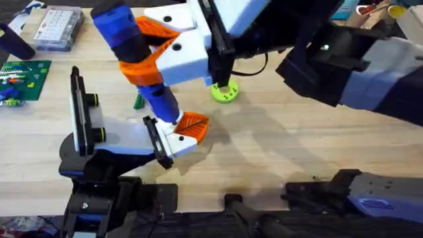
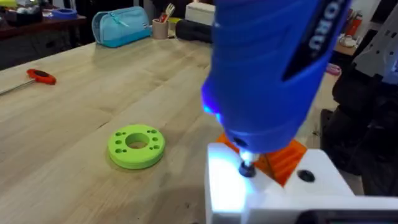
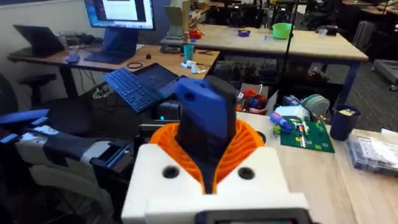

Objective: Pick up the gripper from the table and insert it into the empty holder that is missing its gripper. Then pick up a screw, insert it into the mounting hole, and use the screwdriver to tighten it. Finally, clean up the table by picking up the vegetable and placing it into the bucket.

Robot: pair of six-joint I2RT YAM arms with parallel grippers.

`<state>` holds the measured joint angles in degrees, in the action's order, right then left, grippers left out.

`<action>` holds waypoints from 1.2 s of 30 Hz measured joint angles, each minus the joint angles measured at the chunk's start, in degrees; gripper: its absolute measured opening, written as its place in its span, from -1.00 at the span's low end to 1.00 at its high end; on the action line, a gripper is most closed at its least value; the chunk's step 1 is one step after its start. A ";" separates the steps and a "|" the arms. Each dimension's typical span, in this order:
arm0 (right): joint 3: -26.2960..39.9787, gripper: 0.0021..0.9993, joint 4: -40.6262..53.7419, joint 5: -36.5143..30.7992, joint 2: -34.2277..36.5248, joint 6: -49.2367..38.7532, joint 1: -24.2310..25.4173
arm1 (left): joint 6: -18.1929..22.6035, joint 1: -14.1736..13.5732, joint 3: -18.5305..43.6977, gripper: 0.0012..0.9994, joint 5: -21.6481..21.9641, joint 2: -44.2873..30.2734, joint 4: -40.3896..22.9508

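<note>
At the table's [image 1: 297, 139] middle, about 8 o'clock from the lime disc [image 1: 225, 92], the screwdriver [image 1: 125, 33] is leaning down onto the white, orange-padded left gripper [image 1: 182, 135], and tightening seems to be the step in hand. The right gripper [image 3: 208, 158] is clenching the blue body between its orange pads, high on the tool. In the left wrist view the bit [image 2: 247, 168] is touching the white block, with a dark hole [image 2: 305, 176] lying apart at its 3 o'clock. To tighten well, the right arm should be keeping the bit in line with the screw, pressing gently and not tilting. The left gripper is clenched. The vegetable [image 1: 137, 100] is lying at 10 o'clock from it, half hidden behind the screwdriver.
</note>
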<state>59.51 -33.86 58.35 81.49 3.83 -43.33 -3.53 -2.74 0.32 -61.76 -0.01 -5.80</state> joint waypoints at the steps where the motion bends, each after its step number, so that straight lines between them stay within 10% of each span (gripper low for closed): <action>1: 0.00 -0.91 -0.01 0.00 0.00 -0.01 -0.02 | -0.02 0.00 0.00 -0.96 0.00 0.00 0.00; 36: -1.92 -0.91 -2.82 -0.31 -0.02 1.09 0.00 | -0.61 0.00 0.00 -0.96 -0.21 -0.03 -0.09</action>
<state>57.58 -36.69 58.04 81.47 4.92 -43.33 -4.14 -2.74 0.32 -61.97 -0.04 -5.89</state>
